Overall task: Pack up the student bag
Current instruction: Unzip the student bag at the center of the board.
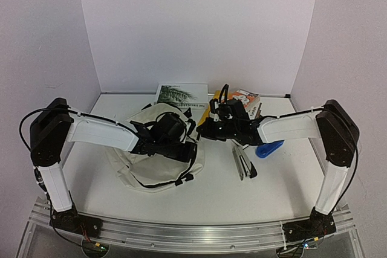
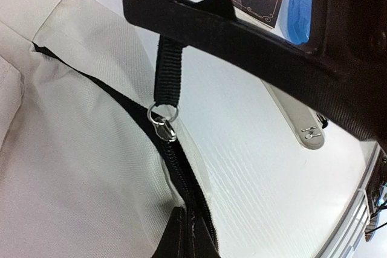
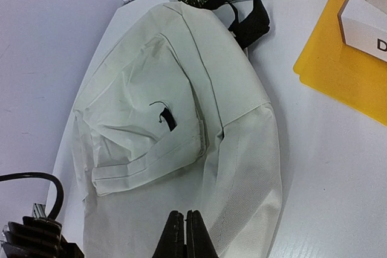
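Note:
The student bag (image 1: 145, 164), cream fabric with black straps, lies flat at centre left. It fills about half of the right wrist view (image 3: 181, 125) and the left wrist view (image 2: 66, 149). Its black zipper (image 2: 181, 179) runs to a metal slider with a black webbing pull (image 2: 166, 70). My left gripper (image 2: 185, 237) is shut, pinching the bag at the zipper line. The pull rises behind my right gripper (image 1: 202, 131), whose black body crosses the top of the left wrist view. In its own view my right gripper (image 3: 184, 234) is shut just above the bag's fabric, with the pull hidden.
A book with a palm leaf cover (image 1: 181, 95) lies behind the bag. A yellow folder (image 3: 344, 64) and an orange and white box (image 1: 247, 99) lie at the back right. A blue object (image 1: 269, 148) and a silver stapler-like tool (image 1: 243, 161) lie to the right.

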Available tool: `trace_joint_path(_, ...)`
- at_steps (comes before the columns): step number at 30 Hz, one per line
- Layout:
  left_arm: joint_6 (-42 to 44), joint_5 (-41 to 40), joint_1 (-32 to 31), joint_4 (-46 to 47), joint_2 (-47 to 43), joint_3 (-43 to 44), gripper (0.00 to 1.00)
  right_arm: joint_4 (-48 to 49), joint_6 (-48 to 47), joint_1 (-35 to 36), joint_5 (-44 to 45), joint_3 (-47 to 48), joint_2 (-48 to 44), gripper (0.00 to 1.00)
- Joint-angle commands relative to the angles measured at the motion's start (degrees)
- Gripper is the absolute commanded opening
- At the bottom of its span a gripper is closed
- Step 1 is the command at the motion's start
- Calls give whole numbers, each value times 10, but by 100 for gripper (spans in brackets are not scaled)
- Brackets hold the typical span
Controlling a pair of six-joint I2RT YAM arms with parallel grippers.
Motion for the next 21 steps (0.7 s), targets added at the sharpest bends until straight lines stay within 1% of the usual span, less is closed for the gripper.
trace_joint_path(1,6,66,-9,-14,-5,1,0,46,-14,-13,8,15,-6,0)
trace_joint_path(4,19,97,-9,0,-2,-2,0,46,-26,-13,-9,30,29,0)
trace_joint_path(8,38,157,-10,21,2,-4,0,46,-44,-13,-10,57,72,0)
trace_joint_path(12,50,185,-17,20,10,6,0,46,-53,-13,-1,91,109,0)
trace_joint_path(21,58,181,-33,9,6,14,0,46,-64,-13,31,145,162,0)
